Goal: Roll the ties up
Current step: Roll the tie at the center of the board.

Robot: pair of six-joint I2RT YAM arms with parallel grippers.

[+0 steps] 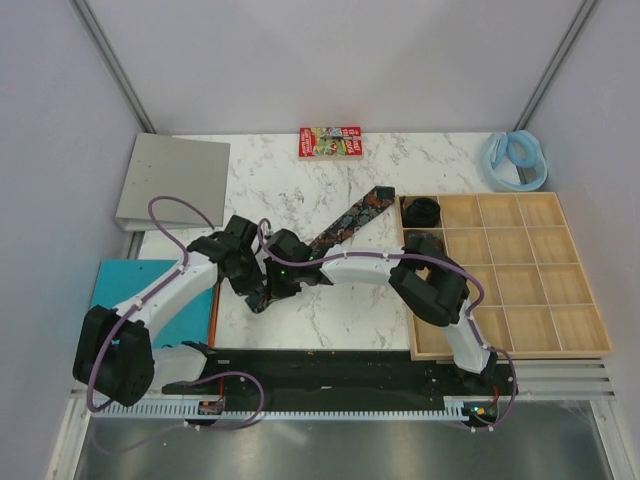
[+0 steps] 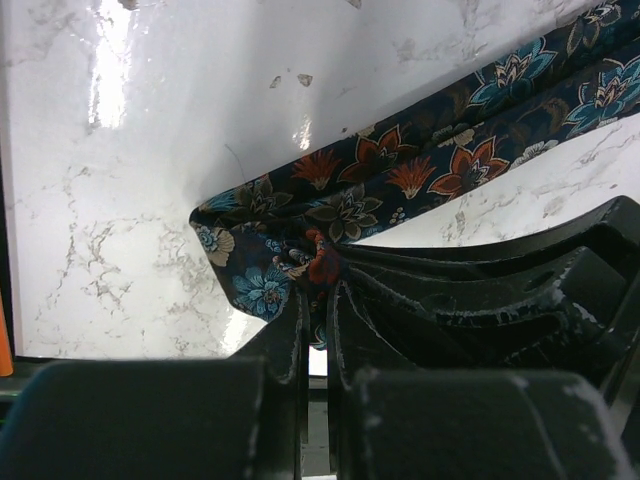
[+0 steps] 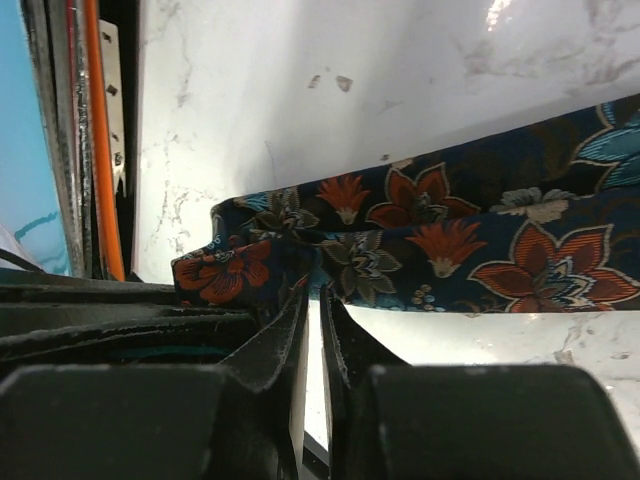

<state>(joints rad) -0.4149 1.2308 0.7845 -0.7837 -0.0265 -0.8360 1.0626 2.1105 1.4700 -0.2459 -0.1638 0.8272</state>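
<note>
One tie (image 1: 345, 225), dark with a floral print, lies as a long strip running diagonally across the marble table. Its near end is folded over. My left gripper (image 1: 248, 283) is shut on that folded end; in the left wrist view the fabric (image 2: 400, 180) bunches at the gripper's (image 2: 322, 285) tips. My right gripper (image 1: 287, 272) sits close beside it. It pinches the same tie (image 3: 480, 240) just behind the fold, the gripper's (image 3: 318, 290) jaws nearly together. A rolled tie (image 1: 422, 210) sits in the top-left compartment of the wooden tray (image 1: 560, 290).
A red printed box (image 1: 329, 141) lies at the back of the table. A pale blue ring (image 1: 515, 157) is at the back right. At the left are a grey board (image 1: 175, 180) and, nearer, a teal board (image 1: 130, 290). The tray's other compartments fill the right side.
</note>
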